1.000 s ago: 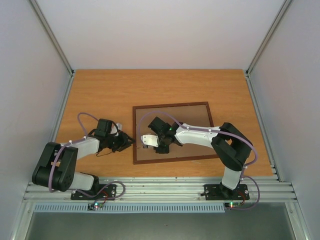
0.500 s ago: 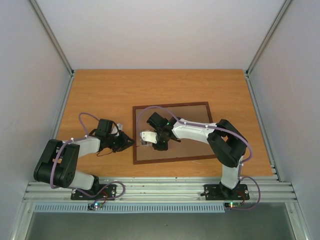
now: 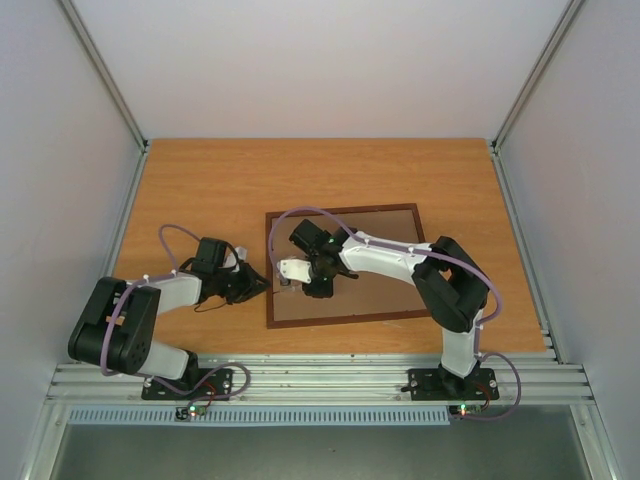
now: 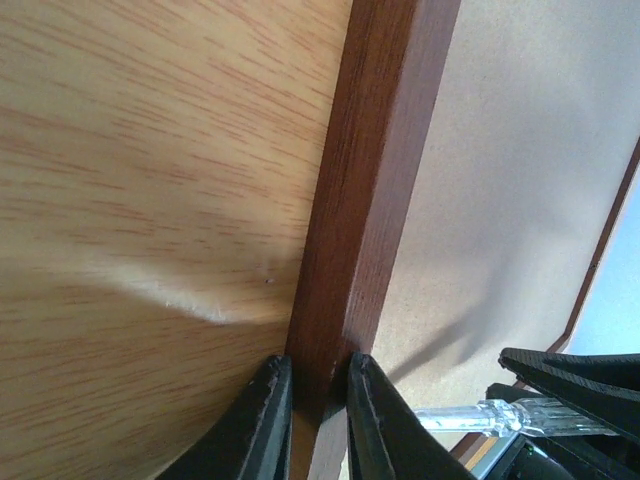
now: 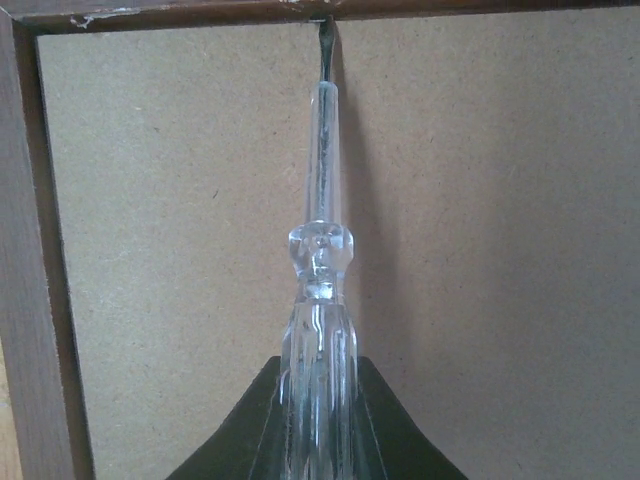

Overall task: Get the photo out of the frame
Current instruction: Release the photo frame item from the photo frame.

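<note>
The frame lies face down in the middle of the table, its plain brown back facing up. The photo is hidden under that back. My left gripper is at the frame's left rail; in the left wrist view my left gripper is shut on that rail, one finger on each side. My right gripper hovers over the back and is shut on a clear-handled screwdriver. The metal tip touches the inner edge of a frame rail.
The wooden table is bordered by white walls on three sides and a metal rail at the near edge, where both arm bases stand. The right arm's screwdriver shows low right in the left wrist view.
My left gripper has closed onto the frame's left rail. My right arm has kept the screwdriver over the frame's back near that rail.
</note>
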{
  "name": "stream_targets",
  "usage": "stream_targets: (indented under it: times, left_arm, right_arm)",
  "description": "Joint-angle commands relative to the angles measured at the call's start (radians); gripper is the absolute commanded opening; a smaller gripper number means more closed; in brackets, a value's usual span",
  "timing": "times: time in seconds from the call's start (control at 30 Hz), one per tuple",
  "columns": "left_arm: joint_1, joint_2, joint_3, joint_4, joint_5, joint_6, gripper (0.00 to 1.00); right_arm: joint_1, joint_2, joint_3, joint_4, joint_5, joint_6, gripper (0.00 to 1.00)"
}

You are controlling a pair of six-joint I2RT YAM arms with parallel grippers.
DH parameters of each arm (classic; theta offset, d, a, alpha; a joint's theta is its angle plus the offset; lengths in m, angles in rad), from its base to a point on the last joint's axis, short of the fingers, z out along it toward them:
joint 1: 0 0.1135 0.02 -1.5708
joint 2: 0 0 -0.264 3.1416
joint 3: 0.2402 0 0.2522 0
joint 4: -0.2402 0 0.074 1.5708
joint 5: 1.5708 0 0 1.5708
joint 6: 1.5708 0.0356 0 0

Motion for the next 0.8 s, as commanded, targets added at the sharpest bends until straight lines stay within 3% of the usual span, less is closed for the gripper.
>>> stream_targets:
  times: [0.0,0.23,0.77]
  left_arm:
    - [-0.028,0.025,-0.014,0.038,-0.016,-0.001,0.16]
    - [-0.066,0.039,-0.026,0.082,-0.02,-0.032,0.12]
    - [-0.133,0.027,-0.097,0.175,-0.034,-0.105,0.09]
  right_arm:
    - [0.023,0.027,0.073,-0.016,-0.045,0.018,0.01]
    - [0.069,0.049,0.14,0.004,-0.082,0.058,0.01]
    - [0.188,0.123,0.281,0.168,0.021,0.197,0.01]
